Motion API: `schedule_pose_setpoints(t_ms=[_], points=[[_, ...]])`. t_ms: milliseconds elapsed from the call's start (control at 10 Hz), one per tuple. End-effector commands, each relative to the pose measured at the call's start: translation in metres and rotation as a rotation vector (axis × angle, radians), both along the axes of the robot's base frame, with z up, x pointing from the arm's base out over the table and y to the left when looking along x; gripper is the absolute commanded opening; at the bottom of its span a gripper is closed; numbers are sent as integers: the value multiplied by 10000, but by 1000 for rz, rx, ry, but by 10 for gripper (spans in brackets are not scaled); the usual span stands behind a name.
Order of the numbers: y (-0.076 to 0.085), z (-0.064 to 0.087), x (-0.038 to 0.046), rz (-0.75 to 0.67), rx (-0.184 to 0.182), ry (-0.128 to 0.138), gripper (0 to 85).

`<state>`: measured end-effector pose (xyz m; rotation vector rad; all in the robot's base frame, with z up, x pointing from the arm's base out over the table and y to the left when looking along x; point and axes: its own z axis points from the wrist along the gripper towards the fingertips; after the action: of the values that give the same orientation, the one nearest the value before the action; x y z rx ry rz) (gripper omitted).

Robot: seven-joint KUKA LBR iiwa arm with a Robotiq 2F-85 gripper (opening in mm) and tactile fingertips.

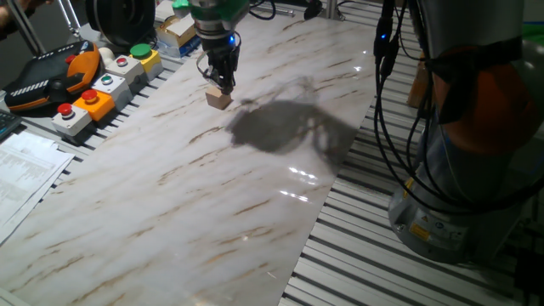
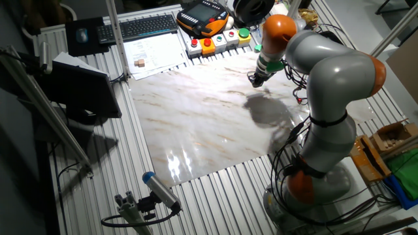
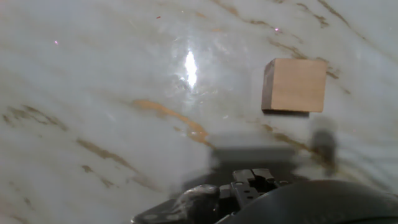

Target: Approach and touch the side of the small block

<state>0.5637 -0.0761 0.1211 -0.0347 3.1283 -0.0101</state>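
The small block [image 1: 218, 99] is a light-tan wooden cube lying on the marbled tabletop [image 1: 212, 195], towards the far left. My gripper [image 1: 224, 82] hangs above and to one side of it, fingers pointing down and drawn together, tips clearly higher than its top. They do not touch it. In the hand view the block [image 3: 295, 85] sits upper right, with a blurred dark shadow [image 3: 322, 140] close below it. In the other fixed view the gripper [image 2: 255, 79] is near the table's far edge, and the block is too small to make out there.
Grey boxes with coloured buttons [image 1: 102, 89] line the left edge. An orange and black teach pendant [image 1: 51, 76] lies behind them, and papers [image 1: 25, 170] lie at the near left. The arm's base and cables [image 1: 459, 127] stand to the right. Slatted metal [image 1: 382, 263] borders the marbled top.
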Motion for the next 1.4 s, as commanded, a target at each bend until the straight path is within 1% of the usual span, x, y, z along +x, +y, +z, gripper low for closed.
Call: schedule_pose_setpoints(t_ms=[0,100,200,300,500,700,900,1300], points=[[-71,-69,25,6,6,-7,7],[-119,-116,33,8,12,-16,7],[-141,-147,45,5,9,-24,7],[-163,-198,70,0,8,-26,7],[-216,-305,120,-11,25,-21,7],[-259,-358,175,-9,34,-21,7],[-310,-391,198,-6,36,-19,7],[-360,-503,282,1,36,-24,7]])
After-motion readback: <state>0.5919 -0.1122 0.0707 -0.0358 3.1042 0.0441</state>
